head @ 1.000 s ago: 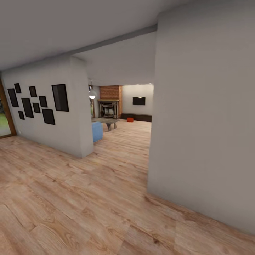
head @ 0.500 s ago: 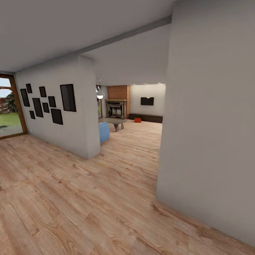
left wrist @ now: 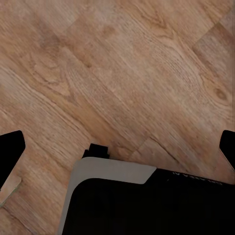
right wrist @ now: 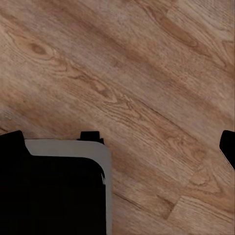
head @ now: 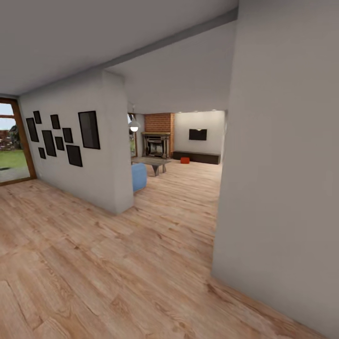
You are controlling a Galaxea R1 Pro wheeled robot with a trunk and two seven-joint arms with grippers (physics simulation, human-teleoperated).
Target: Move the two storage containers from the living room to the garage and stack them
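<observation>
Container (head: 185,160) sits far off by the bench (head: 196,157); both grippers' fingers (left wrist: 11,155) spread wide.

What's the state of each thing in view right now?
Container: on the plank floor by the bench, far off, untouched.
Left pincer: open, empty, over floor.
Right pincer: open, empty, over floor.
Screen: dark.
Pendant lamp: lit.
Fireplace: no fire visible.
</observation>
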